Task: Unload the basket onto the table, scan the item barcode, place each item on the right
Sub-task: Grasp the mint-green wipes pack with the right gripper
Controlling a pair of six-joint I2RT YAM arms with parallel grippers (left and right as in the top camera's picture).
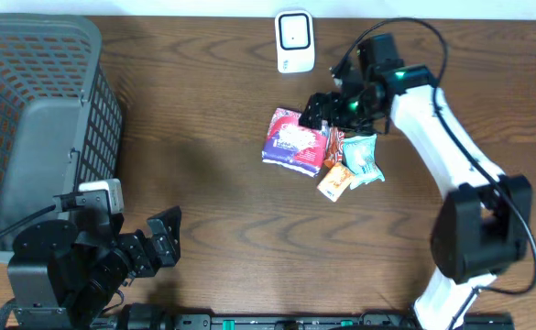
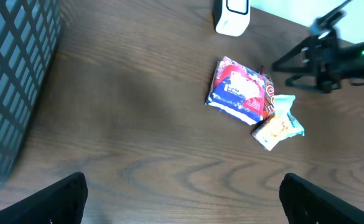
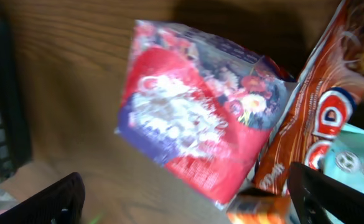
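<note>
Evidently my right claw (image 1: 319, 111) hung wide open and empty just above the red-and-purple packet (image 1: 291, 139), spread to straddle it for lifting toward the white scanner (image 1: 294, 40).

Basket (image 1: 38, 110) at left, snack pile (image 1: 295, 139) centre, tabletop (image 1: 203, 183) between

basket (image 1: 11, 110) far L, scanner (image 1: 295, 41) behind pkts (image 1: 295, 139)
</note>
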